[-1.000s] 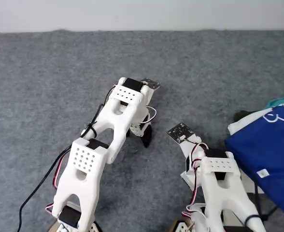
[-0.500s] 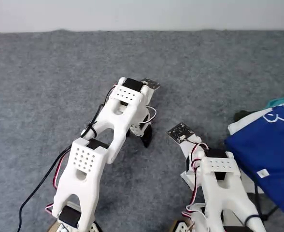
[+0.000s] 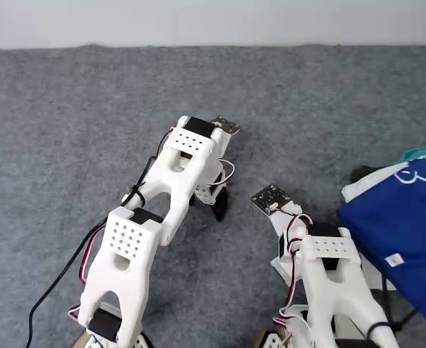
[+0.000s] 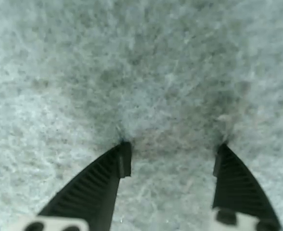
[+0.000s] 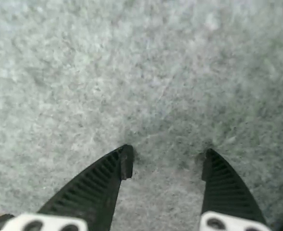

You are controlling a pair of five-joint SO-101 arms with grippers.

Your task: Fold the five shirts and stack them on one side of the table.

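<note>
Gaping empty, left tool (image 4: 173,154) and right tool (image 5: 166,159); blue fabric shirt (image 3: 394,225), far right, looks limp and light, so pinch an edge.

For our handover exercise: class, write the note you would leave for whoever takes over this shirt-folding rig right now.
Left gripper: open, holding nothing, tips close to the table.
Right gripper: the same.
Shirts: one stack at the table's edge beside the right arm, blue shirt on top, white shirt under it; the count cannot be told.
Done: apparently the folding and stacking.
Left: probably just check that the stack holds five.
</note>
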